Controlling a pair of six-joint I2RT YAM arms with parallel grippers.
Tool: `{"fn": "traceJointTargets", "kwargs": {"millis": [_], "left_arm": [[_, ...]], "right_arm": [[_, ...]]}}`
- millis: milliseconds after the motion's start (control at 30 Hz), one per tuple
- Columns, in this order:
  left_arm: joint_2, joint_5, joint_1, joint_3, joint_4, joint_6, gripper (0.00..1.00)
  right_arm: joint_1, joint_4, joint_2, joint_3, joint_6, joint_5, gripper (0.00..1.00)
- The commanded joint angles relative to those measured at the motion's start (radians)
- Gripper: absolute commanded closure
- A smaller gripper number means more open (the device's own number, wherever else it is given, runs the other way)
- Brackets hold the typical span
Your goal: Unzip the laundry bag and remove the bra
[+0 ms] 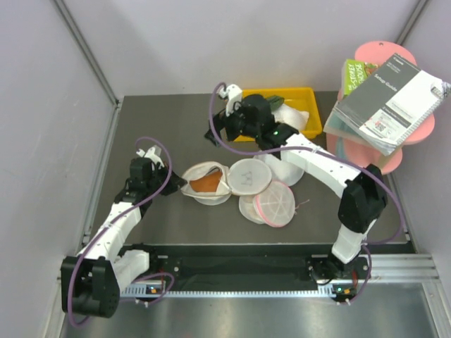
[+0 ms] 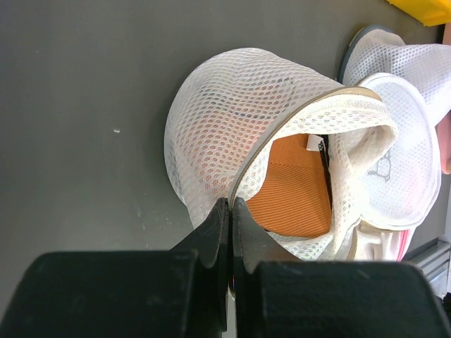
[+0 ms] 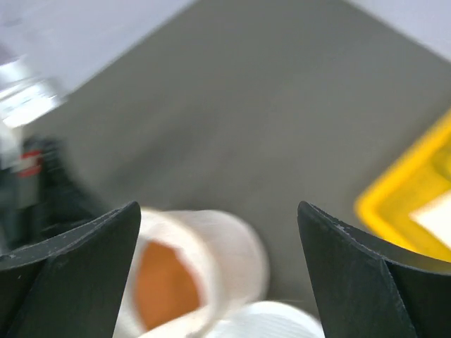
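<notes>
The laundry bag (image 1: 204,172) lies mid-table, a white mesh pod with a beige-tan rim. It gapes open, and its flap with the dark mark (image 1: 248,176) is folded right. The orange bra (image 1: 208,183) sits inside. My left gripper (image 1: 182,187) is shut on the bag's near rim. In the left wrist view it (image 2: 230,205) pinches the beige rim (image 2: 282,130) beside the bra (image 2: 292,186). My right gripper (image 1: 218,129) is open and empty, raised behind the bag. In the blurred right wrist view it (image 3: 218,211) is above the bag (image 3: 218,246) and the bra (image 3: 162,289).
A pink-rimmed round mesh bag (image 1: 276,205) and a plain white mesh bag (image 1: 287,169) lie right of the pod. A yellow bin (image 1: 299,95) stands at the back, also in the right wrist view (image 3: 409,190). A pink stand with books (image 1: 387,98) is at the back right.
</notes>
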State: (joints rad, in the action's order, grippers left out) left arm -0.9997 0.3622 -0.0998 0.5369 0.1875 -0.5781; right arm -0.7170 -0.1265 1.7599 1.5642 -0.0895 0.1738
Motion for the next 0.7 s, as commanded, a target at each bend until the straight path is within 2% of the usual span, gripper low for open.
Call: {"fn": "traceJointTargets", "kwargs": {"millis": [0, 67, 200, 367, 667], "left_arm": [[0.006, 0.015, -0.003, 0.017, -0.039, -0.012, 1.0], [0.006, 0.017, -0.003, 0.015, -0.04, -0.014, 1.0], [0.006, 0.02, -0.003, 0.015, -0.04, -0.014, 1.0], [0.013, 0.026, -0.003, 0.015, -0.042, -0.016, 1.0], [0.033, 0.027, -0.003, 0.015, -0.031, -0.011, 1.0]], "right_arm": [[-0.116, 0.028, -0.074, -0.064, -0.027, 0.182, 0.09], [-0.14, 0.037, -0.076, -0.098, -0.045, 0.219, 0.1], [-0.176, 0.074, -0.057, -0.161, -0.133, 0.302, 0.22], [-0.183, 0.082, -0.005, -0.223, -0.174, 0.305, 0.28], [-0.203, -0.09, 0.116, -0.125, -0.122, 0.106, 0.31]]}}
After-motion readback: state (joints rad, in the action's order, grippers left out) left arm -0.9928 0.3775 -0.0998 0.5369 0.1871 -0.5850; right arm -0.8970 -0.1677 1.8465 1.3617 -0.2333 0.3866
